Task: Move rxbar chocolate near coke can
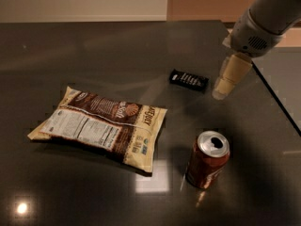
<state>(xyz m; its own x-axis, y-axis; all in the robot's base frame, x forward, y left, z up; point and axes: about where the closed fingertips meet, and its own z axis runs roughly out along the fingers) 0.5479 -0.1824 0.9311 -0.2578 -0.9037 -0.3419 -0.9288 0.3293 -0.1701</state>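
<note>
Just beside the rxbar chocolate [188,80] hover the fingers [225,83] (grip: cannot tell), coke can [207,161] apart

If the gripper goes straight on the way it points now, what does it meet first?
Probably the bare table just right of the rxbar chocolate: the gripper points down and slightly left, beside the bar, not over it. Depth is unclear, so it may clip the bar's right end.
</note>
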